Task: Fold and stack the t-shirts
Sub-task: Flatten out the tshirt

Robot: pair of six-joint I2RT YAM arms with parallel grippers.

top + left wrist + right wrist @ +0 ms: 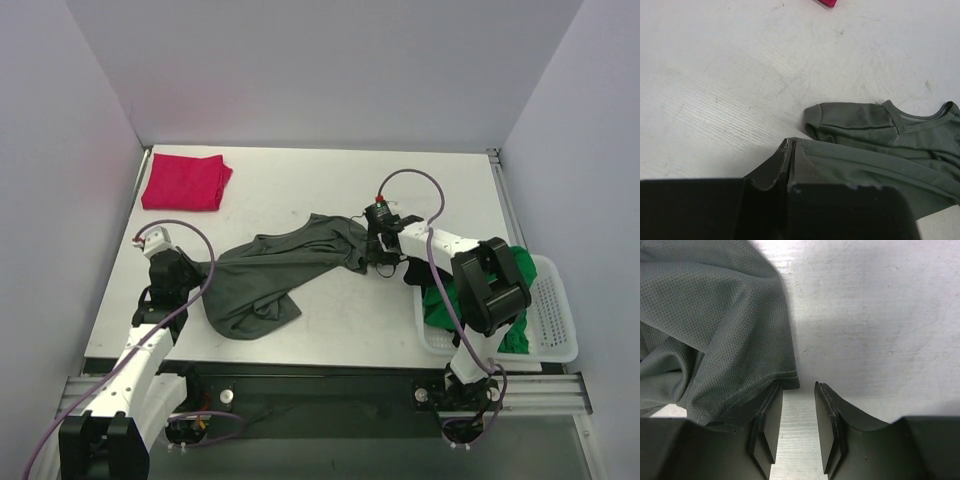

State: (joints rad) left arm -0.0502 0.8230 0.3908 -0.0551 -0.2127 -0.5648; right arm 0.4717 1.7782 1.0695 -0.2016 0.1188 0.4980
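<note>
While grey shirt (262, 283) sprawls, basket (552, 306) rightward

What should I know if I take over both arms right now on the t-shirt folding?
The left gripper is shut on the hem of the dark grey-green shirt.
The right gripper is open, that shirt's corner between its jaws.
Done: the magenta shirt lies folded at the far left corner.
Left: the grey-green one, crumpled mid-table, needs folding; the green shirt sits in the white basket.

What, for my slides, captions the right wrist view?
Right pincer, jaws apart, at the hem of the dark grey-green t-shirt on the table.
</note>
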